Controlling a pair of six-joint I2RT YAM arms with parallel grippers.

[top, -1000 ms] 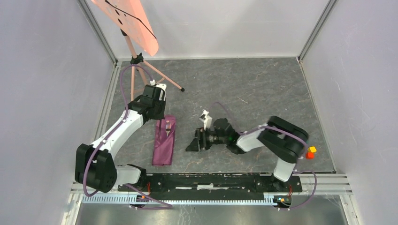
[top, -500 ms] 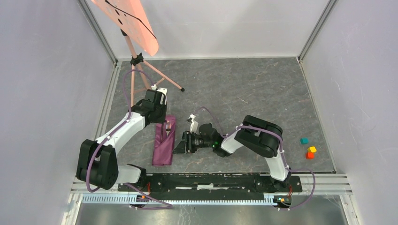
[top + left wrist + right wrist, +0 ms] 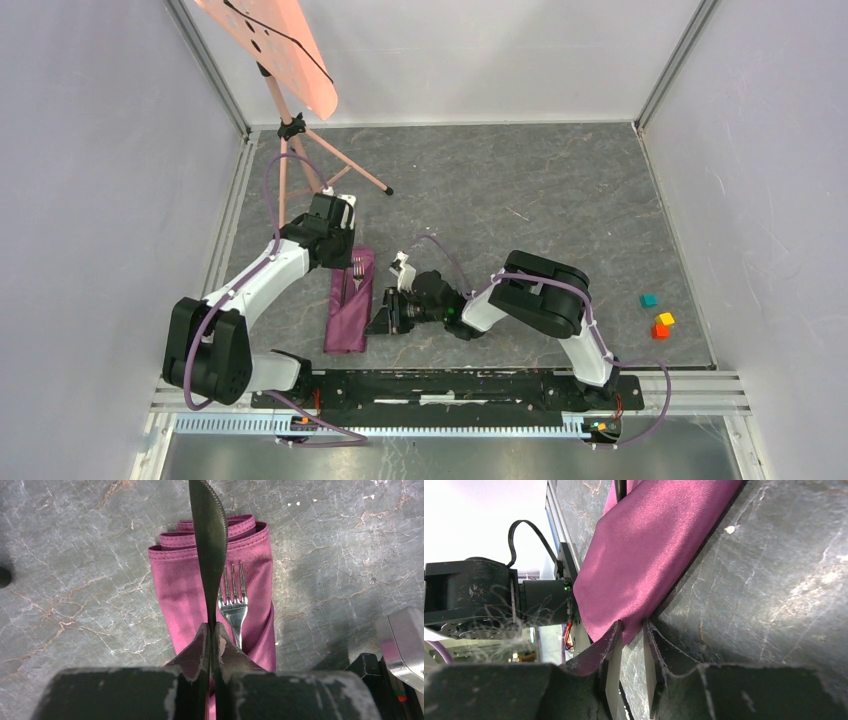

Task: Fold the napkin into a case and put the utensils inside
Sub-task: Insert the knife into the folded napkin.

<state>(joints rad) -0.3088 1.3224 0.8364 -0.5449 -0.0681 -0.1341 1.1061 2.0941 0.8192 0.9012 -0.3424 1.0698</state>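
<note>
The napkin, folded into a long plum case (image 3: 348,308), lies left of centre. A fork (image 3: 233,602) rests in it, tines lying bare on the cloth short of the far end. My left gripper (image 3: 212,630) is shut on the handle of a dark knife (image 3: 207,540), which hangs just above the case (image 3: 182,590) and points along it. My right gripper (image 3: 386,312) lies low on the table at the case's right edge. In the right wrist view its jaws stand a narrow gap apart (image 3: 631,629), with the cloth's edge (image 3: 649,555) between the tips.
Teal (image 3: 649,300), yellow (image 3: 666,319) and orange (image 3: 660,331) cubes sit at the right. A tripod stand (image 3: 290,130) carrying a salmon board (image 3: 270,45) stands at the back left, close to the left arm. Walls close in the table on three sides.
My right arm has slid left across the table to the case's right edge, and its jaws have narrowed a lot. The left arm with the knife has barely moved.
</note>
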